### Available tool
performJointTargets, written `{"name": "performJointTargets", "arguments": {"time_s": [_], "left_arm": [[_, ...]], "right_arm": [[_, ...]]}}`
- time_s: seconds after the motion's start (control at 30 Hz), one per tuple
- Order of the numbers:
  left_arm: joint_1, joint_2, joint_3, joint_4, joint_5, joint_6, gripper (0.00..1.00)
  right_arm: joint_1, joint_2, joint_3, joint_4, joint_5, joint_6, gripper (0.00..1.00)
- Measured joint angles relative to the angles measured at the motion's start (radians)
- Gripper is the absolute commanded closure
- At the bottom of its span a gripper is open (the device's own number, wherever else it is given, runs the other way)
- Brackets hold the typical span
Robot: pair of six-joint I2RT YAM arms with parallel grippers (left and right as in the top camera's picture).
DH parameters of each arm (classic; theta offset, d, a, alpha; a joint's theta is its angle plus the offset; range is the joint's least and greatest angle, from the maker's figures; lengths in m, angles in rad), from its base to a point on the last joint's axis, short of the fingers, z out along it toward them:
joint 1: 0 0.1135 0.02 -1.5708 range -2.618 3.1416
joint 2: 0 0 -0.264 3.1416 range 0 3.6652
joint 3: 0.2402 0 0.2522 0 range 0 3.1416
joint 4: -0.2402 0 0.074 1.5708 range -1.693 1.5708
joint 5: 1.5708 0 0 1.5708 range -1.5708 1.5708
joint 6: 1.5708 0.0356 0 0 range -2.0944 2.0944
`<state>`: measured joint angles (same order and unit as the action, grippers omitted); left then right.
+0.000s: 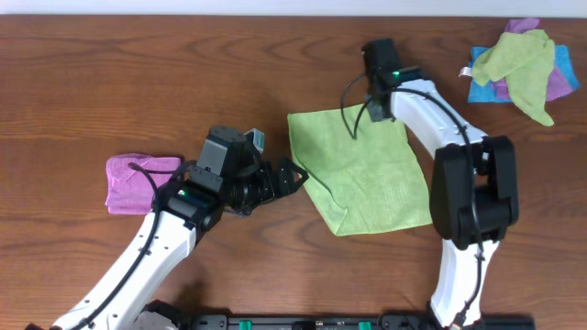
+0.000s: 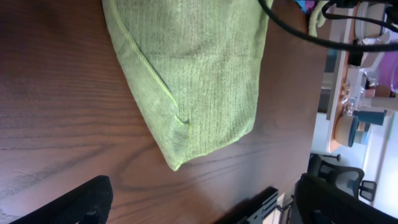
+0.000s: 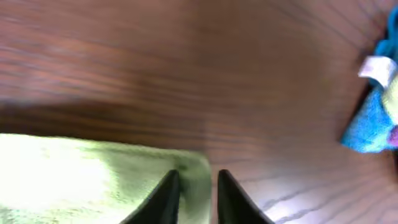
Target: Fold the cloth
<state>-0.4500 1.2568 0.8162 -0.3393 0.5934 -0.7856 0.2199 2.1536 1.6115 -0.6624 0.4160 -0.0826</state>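
Note:
A light green cloth (image 1: 362,170) lies flat on the brown table, in the middle. It also shows in the left wrist view (image 2: 193,68), with a near corner pointing at the jaws. My left gripper (image 1: 292,177) is open and empty, just left of the cloth's left edge; its wide-apart fingers (image 2: 199,202) frame bare wood. My right gripper (image 1: 378,103) is over the cloth's far edge, near the far right corner. Its fingers (image 3: 199,186) are close together with the cloth's corner (image 3: 93,177) between them.
A folded pink cloth (image 1: 139,181) lies at the left. A pile of blue, purple and yellow-green cloths (image 1: 521,66) sits at the far right corner; its blue edge shows in the right wrist view (image 3: 373,121). The table's far edge runs along the top.

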Motion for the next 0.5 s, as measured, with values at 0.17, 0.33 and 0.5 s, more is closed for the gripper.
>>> {"name": "performJointTargets", "arguments": {"time_s": [0.17, 0.33, 0.5], "left_arm": [[0.000, 0.000, 0.000, 0.000, 0.010, 0.000, 0.05], [0.000, 0.000, 0.000, 0.008, 0.010, -0.023, 0.04], [-0.003, 0.000, 0.000, 0.056, 0.029, -0.036, 0.04]], "right_arm": [[-0.048, 0.000, 0.000, 0.028, 0.016, -0.006, 0.30], [-0.061, 0.000, 0.007, -0.034, 0.050, 0.024, 0.26], [-0.059, -0.052, 0.016, -0.143, -0.069, 0.132, 0.21]]}}
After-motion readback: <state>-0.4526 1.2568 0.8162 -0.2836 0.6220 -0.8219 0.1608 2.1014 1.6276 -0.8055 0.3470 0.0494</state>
